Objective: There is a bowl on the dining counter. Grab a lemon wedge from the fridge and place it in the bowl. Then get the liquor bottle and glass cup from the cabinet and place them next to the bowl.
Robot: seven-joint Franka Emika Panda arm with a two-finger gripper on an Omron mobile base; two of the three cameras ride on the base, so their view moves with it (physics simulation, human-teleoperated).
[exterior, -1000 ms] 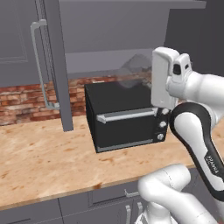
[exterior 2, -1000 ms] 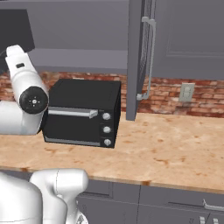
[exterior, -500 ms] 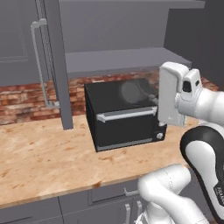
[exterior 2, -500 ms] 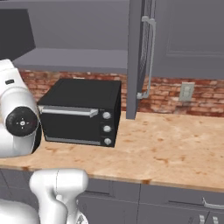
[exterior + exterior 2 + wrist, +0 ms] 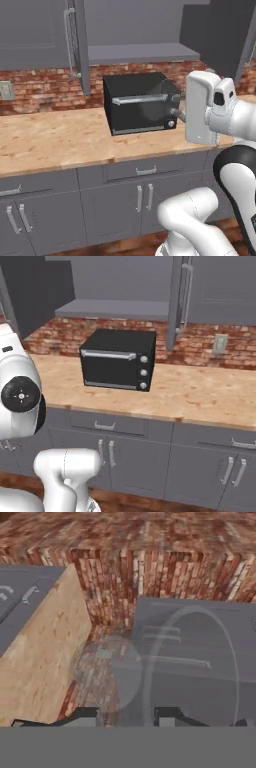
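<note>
Left base view, L to R: wall outlet (image 5: pixel 5 90) at far left on the brick, then the cabinet (image 5: pixel 137 52) in the upper centre w/ its door swung open edge-on. Its silver handle (image 5: pixel 68 41) sits upper left. Tan-topped counter (image 5: pixel 50 136) runs across mid-frame, and a black toaster oven (image 5: pixel 140 102) sits on it at centre.

Just right of centre I see the glass cup (image 5: pixel 161 98), faint and see-thru, in front of the oven's right end and up off the counter. The gripper (image 5: pixel 175 104) is clamped on the cup from the right.

Hand view: counter lower left, cup (image 5: pixel 125 672) at centre. Gripper (image 5: pixel 125 714) tips at bottom, one either side of it.
</note>
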